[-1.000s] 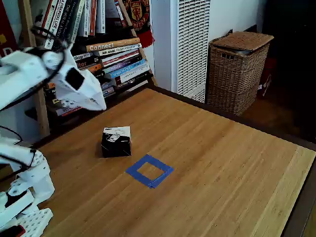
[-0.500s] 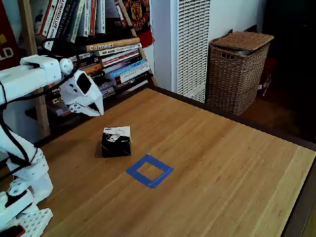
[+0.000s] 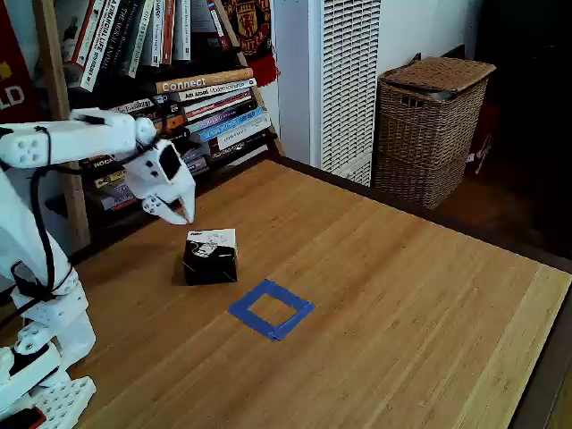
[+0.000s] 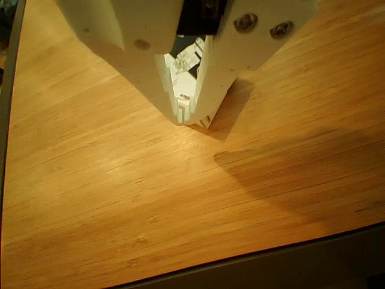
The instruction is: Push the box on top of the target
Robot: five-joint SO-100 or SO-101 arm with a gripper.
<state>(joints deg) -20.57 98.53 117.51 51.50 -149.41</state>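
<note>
The box [image 3: 211, 256], a small black cube with a white printed top, sits on the wooden table [image 3: 402, 304]. In the fixed view it lies just up and left of the target [image 3: 271, 309], a hollow square of blue tape; the two do not touch. My white gripper [image 3: 181, 213] hangs tip-down a little above and behind the box's far left corner, apart from it. In the other view the gripper [image 4: 191, 118] points at the table with its fingers meeting at the tips, shut and holding nothing. A bit of the box's print [image 4: 185, 60] shows through the gap higher up.
Behind the arm stands a bookshelf [image 3: 197, 98] full of books. A white slatted heater [image 3: 344, 80] and a wicker basket [image 3: 433, 125] stand beyond the table's far edge. The arm's base [image 3: 40, 357] occupies the near left corner. Bare table stretches right of the target.
The arm has swung down and to the right, bringing the gripper from high at the left to just behind the box. Box and target have not moved.
</note>
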